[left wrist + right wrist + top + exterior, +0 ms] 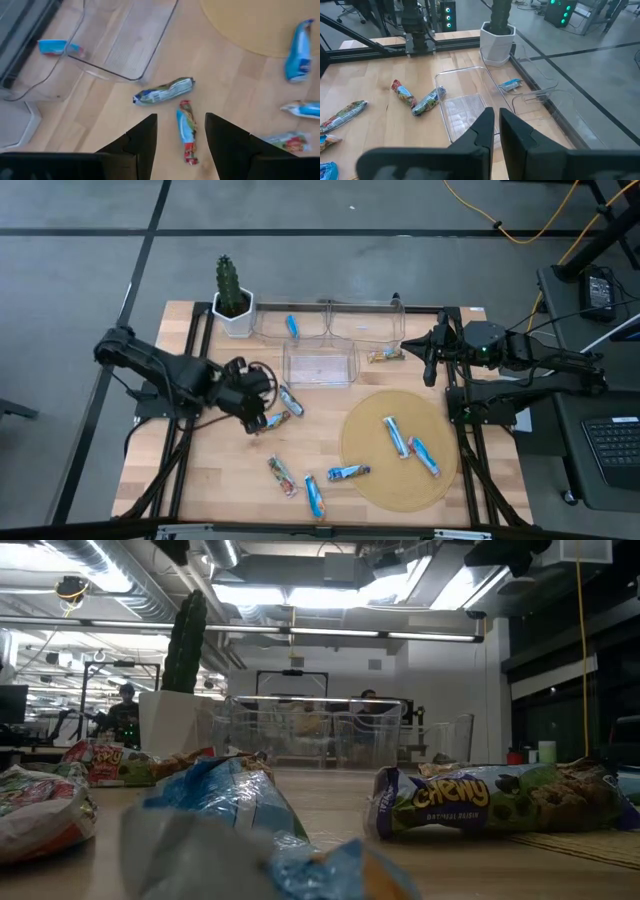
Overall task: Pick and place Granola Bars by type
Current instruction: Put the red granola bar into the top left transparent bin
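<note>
Between the partly open fingers [145, 140] of the left gripper [181, 142] lies a red and blue granola bar [186, 131] on the wooden table [210, 470], not touched. Just beside it lies a silver-green bar [163, 91], near the front clear bin [320, 365]. Blue bars [397, 436] rest on the round mat [400, 480]. Over the right table edge, the right gripper [497, 122] hangs with fingers almost closed, holding nothing.
</note>
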